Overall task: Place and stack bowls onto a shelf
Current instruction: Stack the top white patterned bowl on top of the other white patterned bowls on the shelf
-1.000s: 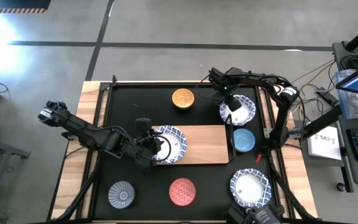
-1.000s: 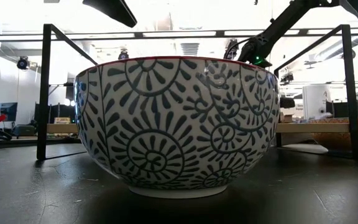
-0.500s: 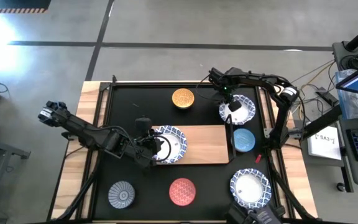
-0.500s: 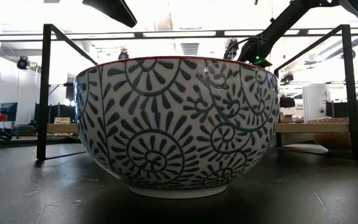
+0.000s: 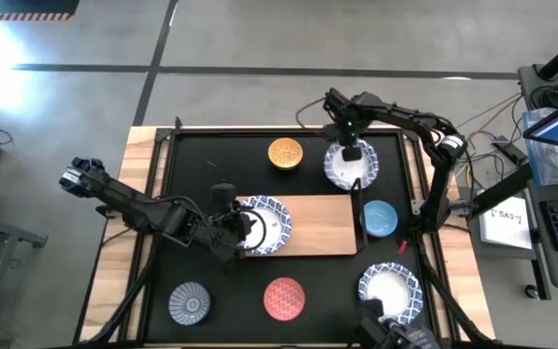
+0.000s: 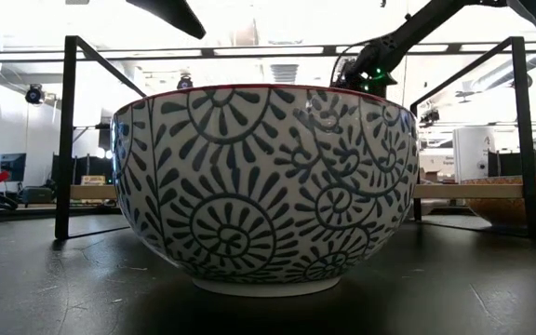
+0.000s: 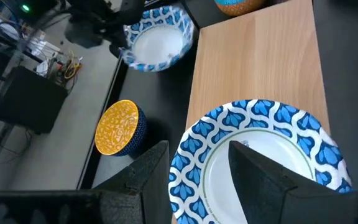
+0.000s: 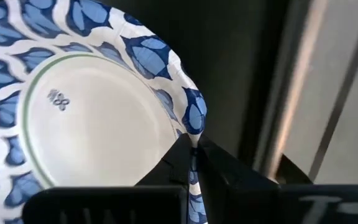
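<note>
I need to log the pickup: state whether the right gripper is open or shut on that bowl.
Shut. The right gripper pinches the rim of a blue-and-white bowl between its closed fingers.

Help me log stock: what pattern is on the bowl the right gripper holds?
Blue-and-white leaf-like pattern around a white centre on the bowl, seen best in the right wrist view.

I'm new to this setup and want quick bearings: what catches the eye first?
The right tool pinches the rim of a blue-and-white bowl at the table's far side. The left tool straddles the rim of another blue-and-white bowl on the wooden shelf. In the low view, a patterned bowl fills the frame.
</note>
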{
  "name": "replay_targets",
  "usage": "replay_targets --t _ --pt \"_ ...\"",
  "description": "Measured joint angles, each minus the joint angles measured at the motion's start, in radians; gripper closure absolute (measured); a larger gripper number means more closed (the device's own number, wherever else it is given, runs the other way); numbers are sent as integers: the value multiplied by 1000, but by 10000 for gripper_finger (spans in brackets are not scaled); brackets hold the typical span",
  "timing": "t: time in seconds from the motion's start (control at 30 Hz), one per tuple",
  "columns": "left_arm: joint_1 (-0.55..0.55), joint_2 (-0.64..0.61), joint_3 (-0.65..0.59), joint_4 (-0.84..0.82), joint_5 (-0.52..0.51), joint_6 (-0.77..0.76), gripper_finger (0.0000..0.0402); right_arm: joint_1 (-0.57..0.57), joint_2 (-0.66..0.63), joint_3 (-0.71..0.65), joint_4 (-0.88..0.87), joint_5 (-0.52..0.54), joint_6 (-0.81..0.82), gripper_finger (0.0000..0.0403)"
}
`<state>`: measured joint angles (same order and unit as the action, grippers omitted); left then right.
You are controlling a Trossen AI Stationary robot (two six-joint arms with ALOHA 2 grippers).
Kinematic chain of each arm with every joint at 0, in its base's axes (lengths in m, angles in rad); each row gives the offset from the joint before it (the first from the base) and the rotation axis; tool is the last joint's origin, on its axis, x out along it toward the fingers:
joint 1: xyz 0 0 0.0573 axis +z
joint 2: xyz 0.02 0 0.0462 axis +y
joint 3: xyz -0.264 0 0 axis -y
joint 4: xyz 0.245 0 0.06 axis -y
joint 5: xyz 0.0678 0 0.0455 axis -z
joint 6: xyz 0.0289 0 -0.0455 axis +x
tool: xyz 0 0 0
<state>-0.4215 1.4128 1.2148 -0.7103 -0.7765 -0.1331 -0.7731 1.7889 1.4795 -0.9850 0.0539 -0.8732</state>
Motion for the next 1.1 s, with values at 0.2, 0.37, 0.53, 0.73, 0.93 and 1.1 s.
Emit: replay_targets --t 0.2,0.37,0.53,0.73,0.93,1.1 --pt "5 0 0 41 -1 -11 251 0 0 99 -4 -1 161 394" --pt "22 0 0 77 -2 -11 251 0 -1 183 -13 -3 217 394" --pt "50 0 0 114 -2 -15 251 21 -5 273 -36 -18 277 394" --pt "92 0 0 158 -36 -16 251 82 -22 346 -27 -36 275 394" --pt "121 0 0 166 -204 -44 251 170 -37 412 23 -36 276 394" --pt "149 0 0 197 -285 -49 251 245 -46 445 130 -28 273 394"
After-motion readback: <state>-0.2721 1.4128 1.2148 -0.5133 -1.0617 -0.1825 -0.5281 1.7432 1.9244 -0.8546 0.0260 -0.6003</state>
